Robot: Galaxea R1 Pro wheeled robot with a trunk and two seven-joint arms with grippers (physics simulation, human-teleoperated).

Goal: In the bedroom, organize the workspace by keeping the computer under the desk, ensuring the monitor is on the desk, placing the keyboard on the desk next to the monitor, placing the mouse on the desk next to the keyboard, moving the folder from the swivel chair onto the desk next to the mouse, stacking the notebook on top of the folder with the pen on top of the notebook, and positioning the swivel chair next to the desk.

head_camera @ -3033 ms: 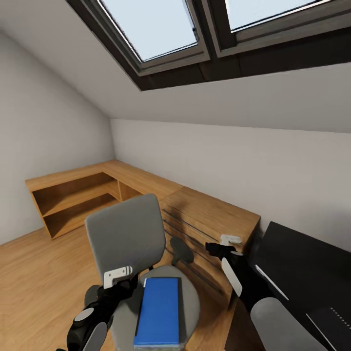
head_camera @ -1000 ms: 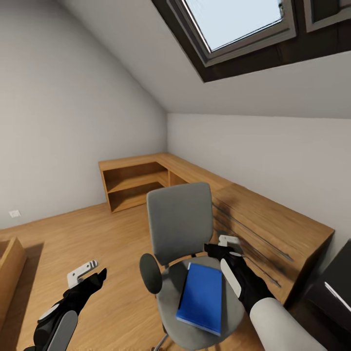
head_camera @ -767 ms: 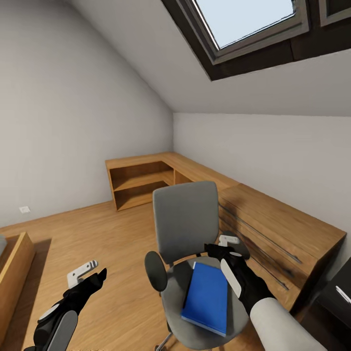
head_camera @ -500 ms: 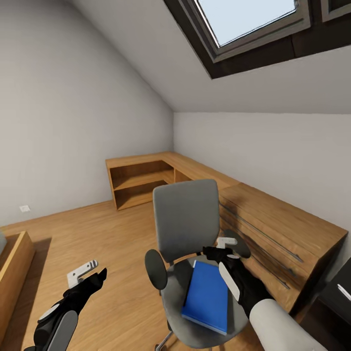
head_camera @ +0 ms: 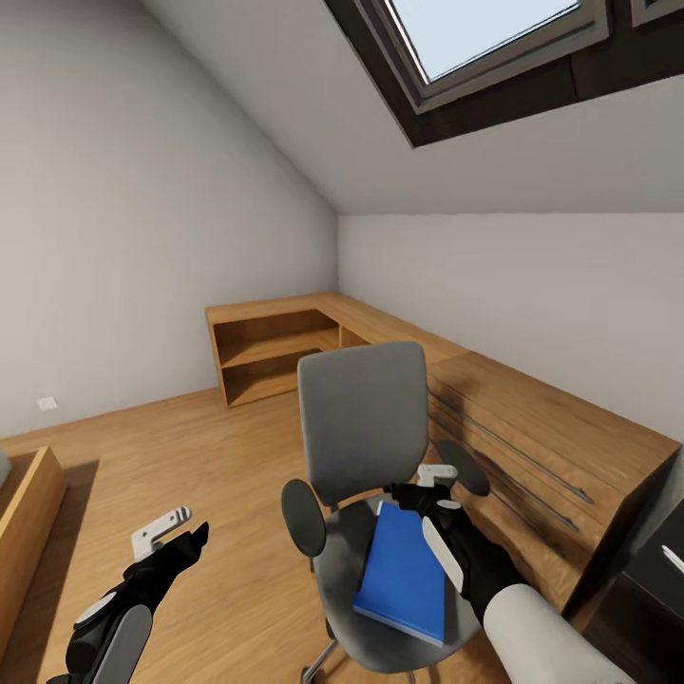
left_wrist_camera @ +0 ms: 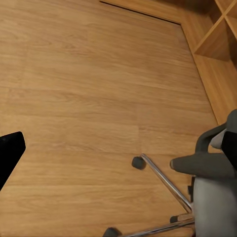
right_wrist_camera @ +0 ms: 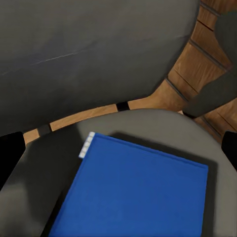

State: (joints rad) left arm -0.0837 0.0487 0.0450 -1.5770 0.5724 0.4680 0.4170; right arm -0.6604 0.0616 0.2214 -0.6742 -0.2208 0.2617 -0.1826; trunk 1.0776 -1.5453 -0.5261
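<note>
The flat bright blue folder [head_camera: 405, 573] lies on the grey seat of the grey swivel chair [head_camera: 361, 429] with black armrests, and the right gripper [head_camera: 418, 487] hangs over the folder's far edge near the backrest, forearm reaching forward, its fingers spread wide apart in the right wrist view. The left gripper [head_camera: 178, 534] is held low over the bare wooden floor [head_camera: 190, 456] beside the chair; I cannot tell how its jaws stand. A light wooden cabinet [head_camera: 532, 442] stands close behind the chair's right side, with open floor to its left.
</note>
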